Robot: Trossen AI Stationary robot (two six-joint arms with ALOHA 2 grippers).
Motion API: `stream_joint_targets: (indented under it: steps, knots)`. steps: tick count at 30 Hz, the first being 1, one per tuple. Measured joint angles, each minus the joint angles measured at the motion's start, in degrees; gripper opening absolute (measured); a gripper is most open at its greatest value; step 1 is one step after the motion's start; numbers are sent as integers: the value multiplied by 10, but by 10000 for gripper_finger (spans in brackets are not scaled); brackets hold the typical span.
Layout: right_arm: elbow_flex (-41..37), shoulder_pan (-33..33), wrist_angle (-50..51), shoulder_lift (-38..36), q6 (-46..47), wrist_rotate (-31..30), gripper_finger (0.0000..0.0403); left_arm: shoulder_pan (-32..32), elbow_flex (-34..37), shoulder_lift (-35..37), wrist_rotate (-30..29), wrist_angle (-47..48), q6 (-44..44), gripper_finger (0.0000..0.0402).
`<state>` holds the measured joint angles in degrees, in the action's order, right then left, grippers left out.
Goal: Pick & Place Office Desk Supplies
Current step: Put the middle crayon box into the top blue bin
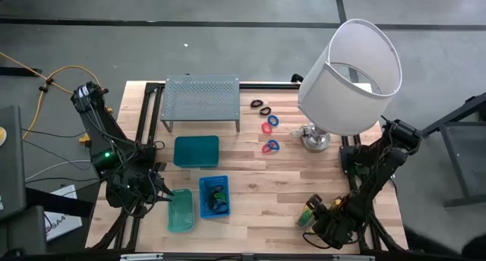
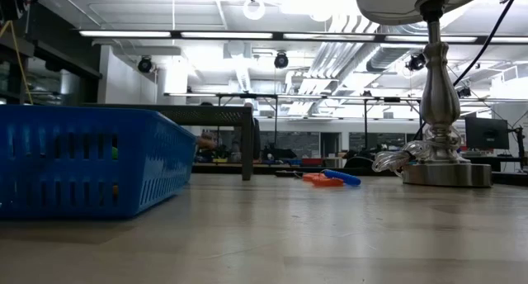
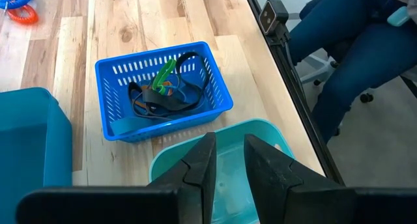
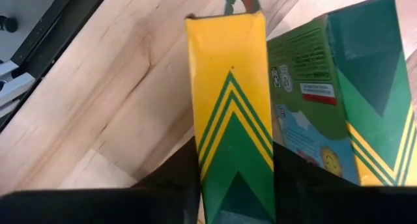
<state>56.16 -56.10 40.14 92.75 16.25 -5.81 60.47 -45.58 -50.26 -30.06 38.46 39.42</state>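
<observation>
— Near the front right corner of the bench, what is the right gripper [image 1: 317, 221] doing?

— Its fingers stand on either side of a yellow-green packet [image 4: 229, 100], which sits upright between them. Whether they already pinch it I cannot tell. A second packet [image 4: 339, 87] lies just beside the first, touching it or nearly so.

— Any writing on them?

— The first bears green chevrons on yellow. The second has a panel of small print and a red-and-white label, too fine to read.

— And the left gripper [image 1: 161, 191]?

— It hangs at the front left, over a teal tray [image 3: 260, 136], fingers [image 3: 199, 168] slightly parted with nothing between them.

— What else is around?

— A blue basket [image 1: 213, 196] just beside the teal tray, holding black bands [image 3: 163, 103] and a green piece. Behind it lies an open teal box [image 1: 196, 151], and behind that, at the back edge, a grey perforated rack [image 1: 201, 98]. Red and blue rings [image 1: 270, 133] and black loops [image 1: 260, 106] are scattered mid-bench, right of the rack.

— Anything in the way?

— A white-shaded lamp [image 1: 351, 75] stands at the back right, its shade covering that corner from above. A seated person's legs [image 3: 345, 61] show beyond the front edge.
</observation>
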Motion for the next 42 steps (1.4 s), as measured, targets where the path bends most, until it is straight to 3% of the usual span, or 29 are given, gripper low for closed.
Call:
stream_joint_targets:
  steps: [3,10,15,26,33,42]
  knots:
    - [0,0,0,-1,2,0,98,0,0,0,0,0,0,74]
    - [0,1,-8,0,5,11,120,0,0,0,0,0,0,74]
    - [0,0,-41,0,1,45,94,0,0,0,0,0,0,74]
    - [0,0,-77,-1,0,48,94,0,0,0,0,0,0,74]
    - [0,13,-191,-34,-15,37,97,0,0,0,0,0,0,74]
    - [1,65,-331,-75,-38,-43,97,0,0,0,0,0,0,74]
